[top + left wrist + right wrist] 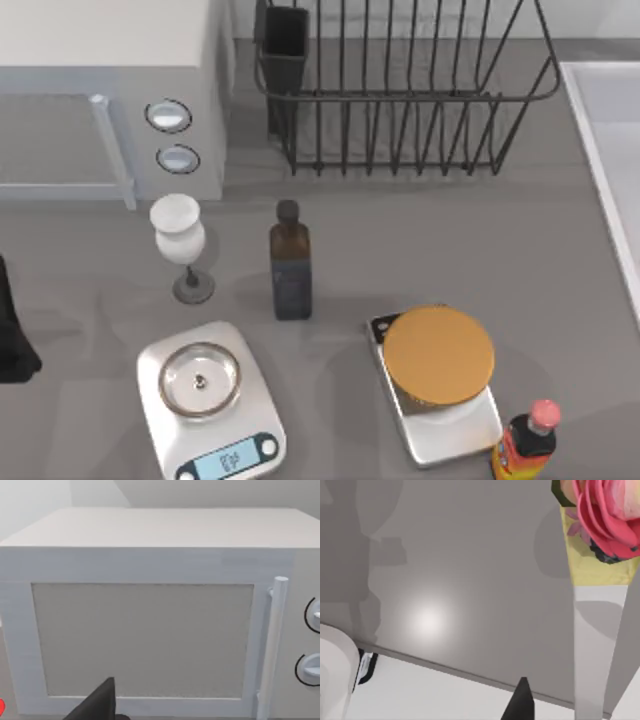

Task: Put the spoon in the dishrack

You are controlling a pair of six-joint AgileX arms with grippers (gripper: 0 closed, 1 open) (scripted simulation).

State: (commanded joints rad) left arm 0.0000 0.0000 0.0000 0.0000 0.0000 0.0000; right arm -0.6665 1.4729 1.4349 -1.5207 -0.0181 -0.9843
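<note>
The spoon is out of view. The dishrack [400, 97], a dark wire basket with vertical bars, stands at the back middle of the table, with a dark utensil cup [284, 50] at its left corner. My left arm [12, 335] is parked at the table's left edge. In the left wrist view the left gripper [100, 707] faces the microwave door [142, 640]. A dark part of my right gripper [520, 702] hangs mostly over the white surface past the grey tabletop's edge in the right wrist view.
A white microwave [110, 90] fills the back left. In front stand a white goblet [178, 235], a dark bottle [290, 262], a kitchen scale [210, 400], an orange-lidded jar [438, 355] on a second scale [450, 435], and a red-capped sauce bottle [525, 440].
</note>
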